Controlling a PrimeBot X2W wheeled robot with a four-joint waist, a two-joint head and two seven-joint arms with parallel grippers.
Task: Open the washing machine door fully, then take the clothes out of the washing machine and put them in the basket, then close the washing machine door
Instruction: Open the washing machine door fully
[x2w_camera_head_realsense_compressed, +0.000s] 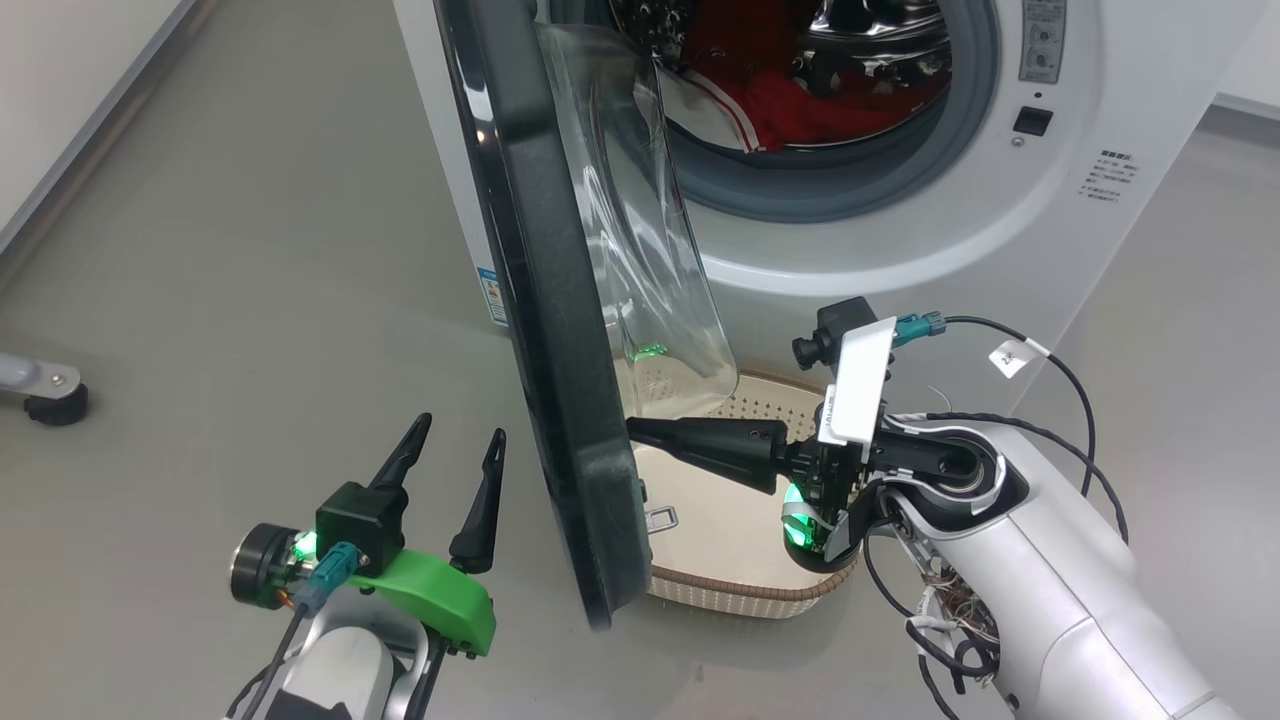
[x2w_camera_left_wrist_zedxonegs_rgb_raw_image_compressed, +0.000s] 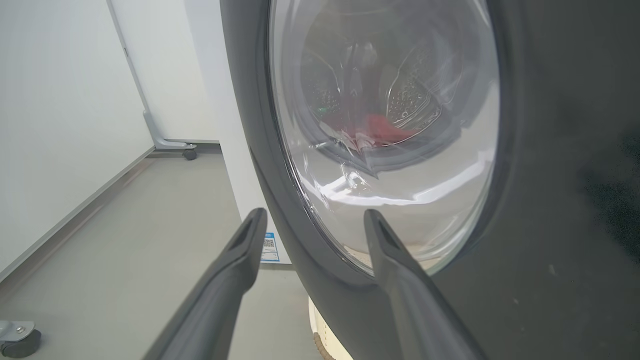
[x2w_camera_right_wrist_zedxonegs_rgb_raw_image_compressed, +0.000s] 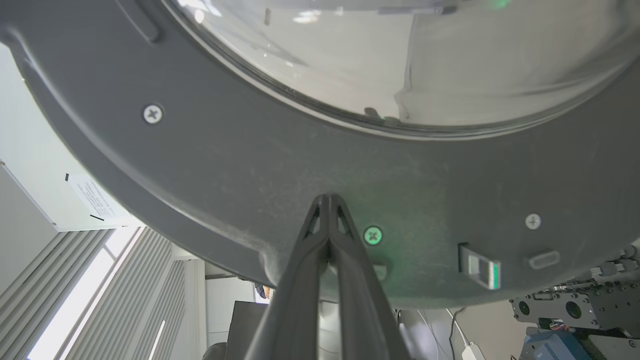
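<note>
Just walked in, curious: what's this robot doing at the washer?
It is working the washing machine door, now partly open. The right fingers, shut together, press their tips on the door's inner rim. The left fingers hang open at its outer face, holding nothing. The red clothes lie in the drum; the basket waits on the floor below the door.

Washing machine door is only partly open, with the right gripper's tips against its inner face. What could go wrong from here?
1. The shut right gripper meets the washing machine door with its tips alone, so they may slide off the smooth rim.
2. The open left gripper sits on the door's outer side, where the swinging door could strike it.
3. The right arm hangs low over the basket and might nudge it.
</note>
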